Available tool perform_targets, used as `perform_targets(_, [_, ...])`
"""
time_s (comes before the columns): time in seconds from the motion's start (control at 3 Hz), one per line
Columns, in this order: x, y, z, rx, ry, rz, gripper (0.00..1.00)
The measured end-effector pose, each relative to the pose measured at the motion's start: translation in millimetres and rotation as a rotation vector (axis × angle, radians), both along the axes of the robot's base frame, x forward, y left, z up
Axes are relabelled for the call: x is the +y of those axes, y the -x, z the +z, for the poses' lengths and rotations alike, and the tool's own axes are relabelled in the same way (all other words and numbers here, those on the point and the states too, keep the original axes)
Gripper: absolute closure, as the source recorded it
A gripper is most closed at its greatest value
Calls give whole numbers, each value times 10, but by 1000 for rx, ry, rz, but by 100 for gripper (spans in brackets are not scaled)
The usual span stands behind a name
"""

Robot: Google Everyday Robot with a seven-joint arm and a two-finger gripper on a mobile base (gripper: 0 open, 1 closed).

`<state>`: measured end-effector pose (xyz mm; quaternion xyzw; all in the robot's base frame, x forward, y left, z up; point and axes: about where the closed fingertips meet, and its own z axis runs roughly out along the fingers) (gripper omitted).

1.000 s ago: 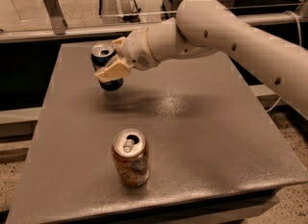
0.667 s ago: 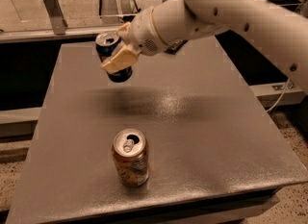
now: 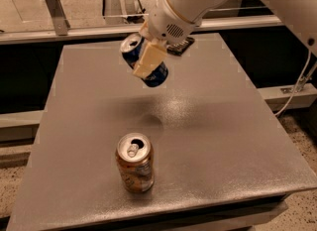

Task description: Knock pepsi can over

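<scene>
The pepsi can (image 3: 158, 75) is dark blue with a silver top. It is held up in the air above the far half of the grey table (image 3: 233, 141), not touching it. It is tilted, with its silver top pointed toward 10 o'clock and its bottom toward 4 o'clock. It is squeezed around its middle by the gripper (image 3: 147, 61), which is clamped onto it.

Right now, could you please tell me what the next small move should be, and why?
Probably lower the end effector toward the table: it grips the pepsi can tilted in the air, away from the upright orange can, so it could be laid on its side.
</scene>
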<state>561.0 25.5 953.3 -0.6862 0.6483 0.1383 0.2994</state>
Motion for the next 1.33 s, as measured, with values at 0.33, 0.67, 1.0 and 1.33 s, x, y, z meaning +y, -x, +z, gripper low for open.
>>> perform_targets(0.33, [-254, 169, -201, 73, 162, 16, 100])
perform_targets(0.67, [-289, 260, -384, 124, 244, 43, 100])
perform_targets(1.0, [-225, 310, -537, 157, 252, 50, 82])
perform_targets(1.33, [-106, 320, -631, 168, 247, 62, 59])
